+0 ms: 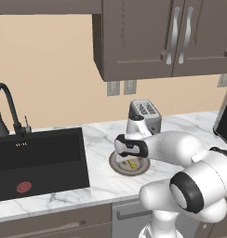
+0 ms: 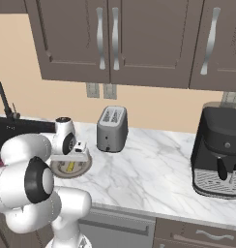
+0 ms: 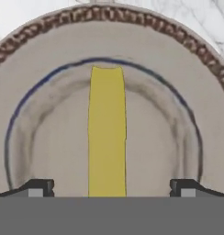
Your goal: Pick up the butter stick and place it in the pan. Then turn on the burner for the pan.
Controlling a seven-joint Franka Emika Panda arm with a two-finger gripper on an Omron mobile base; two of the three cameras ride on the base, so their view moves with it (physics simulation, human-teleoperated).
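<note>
**Arm poised over butter for the first pick**

From the left base view, the gripper (image 1: pixel 130 160) hangs low over the tan plate (image 1: pixel 116 166) in front of the toaster (image 1: pixel 145 113), where the butter stick (image 1: pixel 132 164) lies.

The right base view shows the same: the stick sits on the plate, just left of the toaster.

In the hand view, the fingertips (image 3: pixel 38 187) stand wide apart, the stick between them, nothing gripped. The pick looks unfinished; next, a short descent and a squeeze.

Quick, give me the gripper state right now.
Gripper: open, holding nothing; fingertips spread to either side of the butter stick lying on the plate.
</note>
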